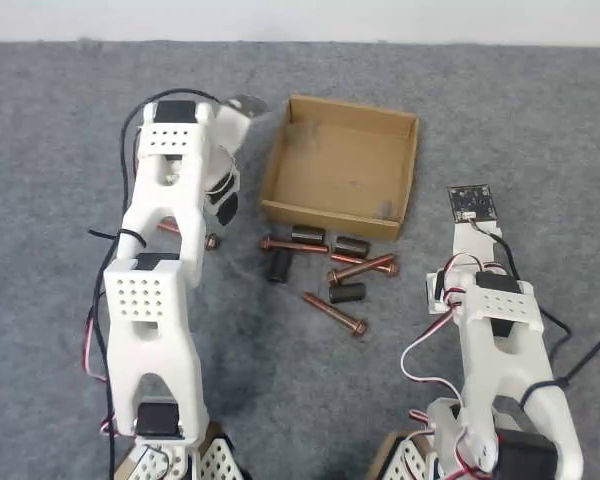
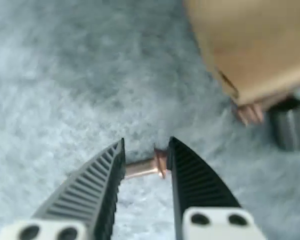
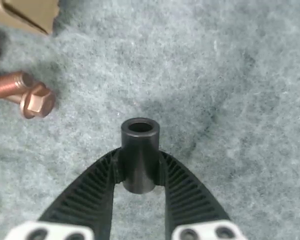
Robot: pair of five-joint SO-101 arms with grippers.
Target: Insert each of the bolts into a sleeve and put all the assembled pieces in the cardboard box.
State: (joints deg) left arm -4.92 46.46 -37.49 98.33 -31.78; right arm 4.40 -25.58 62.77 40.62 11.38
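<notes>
The grey, felt-like surface (image 1: 50, 150) carries an open cardboard box (image 1: 330, 219) near the middle of its far edge. On the near side of the box lie scattered copper bolts (image 1: 335, 313) and dark sleeves (image 1: 347, 293), several close together. One more bolt (image 1: 211, 241) lies apart from these, toward the left edge.

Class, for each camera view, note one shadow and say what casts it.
High view: the left arm throws a faint shadow on the carpet beside it. Right wrist view: the sleeve in the jaws casts a dark patch on the carpet beyond it. Left wrist view: the carpet darkens around the bolt between the jaws.
</notes>
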